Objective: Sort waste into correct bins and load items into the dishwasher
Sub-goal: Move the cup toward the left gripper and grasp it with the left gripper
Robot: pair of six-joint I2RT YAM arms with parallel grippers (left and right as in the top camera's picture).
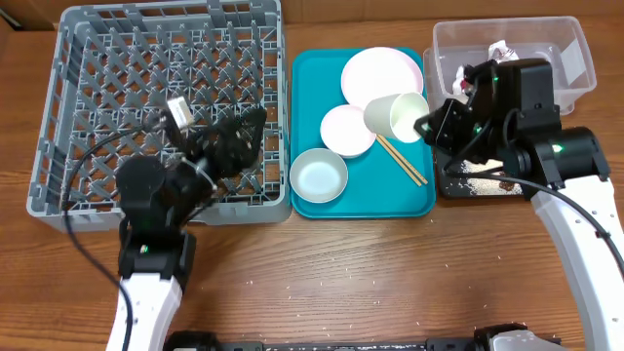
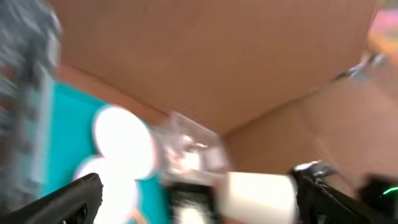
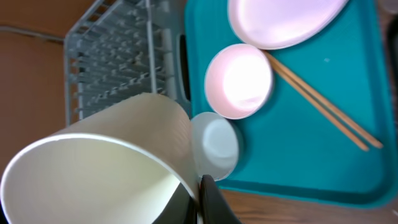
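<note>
Right gripper [image 1: 427,125] pinches cup [image 1: 396,115] by wall, cup tipped sideways at 2 o'clock of tray [image 1: 380,195]. Rim grip probably suits carry to rack [image 1: 54,146], 9 o'clock of tray. Left gripper [image 1: 244,132] jaws spread, empty, over rack's 3 o'clock side, likely ready to receive.

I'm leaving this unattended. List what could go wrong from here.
1. The right gripper pinches the tilted white cup by its wall; it might slip onto the bowl and chopsticks below.
2. The left gripper hangs open over the dish rack; bringing the cup there may crowd both arms.
</note>
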